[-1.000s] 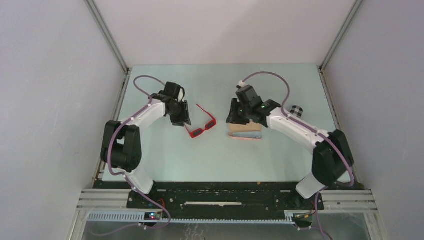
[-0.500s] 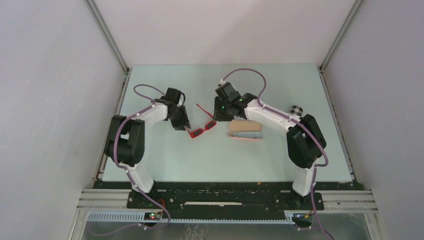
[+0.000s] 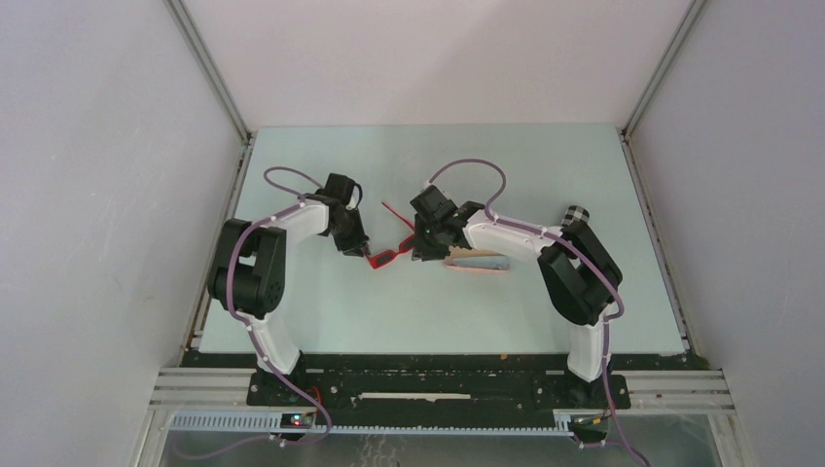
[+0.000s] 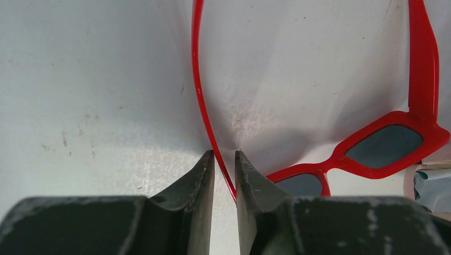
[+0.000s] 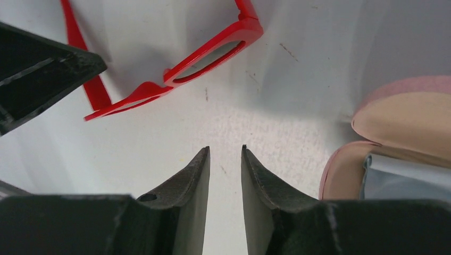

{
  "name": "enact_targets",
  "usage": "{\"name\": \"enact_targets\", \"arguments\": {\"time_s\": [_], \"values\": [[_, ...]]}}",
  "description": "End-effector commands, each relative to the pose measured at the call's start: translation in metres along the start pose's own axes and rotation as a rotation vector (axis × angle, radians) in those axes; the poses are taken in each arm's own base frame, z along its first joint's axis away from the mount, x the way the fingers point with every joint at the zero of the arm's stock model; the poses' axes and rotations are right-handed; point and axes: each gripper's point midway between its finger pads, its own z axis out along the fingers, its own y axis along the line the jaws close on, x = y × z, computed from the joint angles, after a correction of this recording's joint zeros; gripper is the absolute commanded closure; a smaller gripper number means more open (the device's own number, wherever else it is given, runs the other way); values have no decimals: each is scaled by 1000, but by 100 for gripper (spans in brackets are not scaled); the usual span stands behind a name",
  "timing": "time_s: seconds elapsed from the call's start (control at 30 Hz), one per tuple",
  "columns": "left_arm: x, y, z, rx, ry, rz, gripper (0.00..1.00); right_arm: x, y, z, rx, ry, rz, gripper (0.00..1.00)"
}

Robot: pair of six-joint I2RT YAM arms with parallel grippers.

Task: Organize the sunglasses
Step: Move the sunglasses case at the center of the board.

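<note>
The red sunglasses (image 3: 387, 256) lie open on the pale table between my two grippers. My left gripper (image 3: 358, 247) is at their left end. In the left wrist view its jaws (image 4: 224, 153) stand a narrow gap apart with the thin red temple (image 4: 200, 95) running between them, and the front frame (image 4: 334, 158) lies to the right. My right gripper (image 3: 420, 251) is just right of the sunglasses. In the right wrist view it (image 5: 226, 147) is nearly closed and empty, with the red frame (image 5: 244, 33) ahead of it. The orange-tinted pair is out of view.
An open pink case (image 3: 477, 265) holding a pale blue cloth (image 5: 404, 180) lies just right of my right gripper. A plaid case (image 3: 578, 214) stands behind the right arm. Metal rails edge the table on both sides.
My right arm has swung left from the pink case to the red sunglasses' right side. My left gripper has shifted slightly down onto the left temple.
</note>
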Motion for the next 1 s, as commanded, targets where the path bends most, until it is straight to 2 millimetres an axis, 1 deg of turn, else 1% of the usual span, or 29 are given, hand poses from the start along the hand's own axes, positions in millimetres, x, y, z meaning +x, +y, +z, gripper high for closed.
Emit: {"name": "enact_targets", "arguments": {"time_s": [0.0,0.3,0.4,0.47,0.57,0.63,0.77,0.87,0.97], "values": [[9,-3,-4,8,-10,26,75,-6,8,15,2,-19,29,64],[36,-21,0,26,33,78,76,-3,9,30,15,-8,41,65],[46,-24,0,29,44,88,76,-3,9,30,20,-9,36,66],[50,-22,-3,29,44,83,75,-3,6,27,27,-13,33,66],[48,-18,-10,10,15,77,70,-3,1,17,35,-29,35,65],[43,-20,-17,11,-6,75,67,-2,-1,11,36,-31,47,64],[33,-26,-29,24,-47,63,67,-3,3,-1,6,-42,92,62],[24,-30,-39,41,-78,50,67,-10,5,-11,-7,-66,132,61],[14,-29,-48,49,-110,31,66,-17,6,-18,-30,-79,197,60]]}}
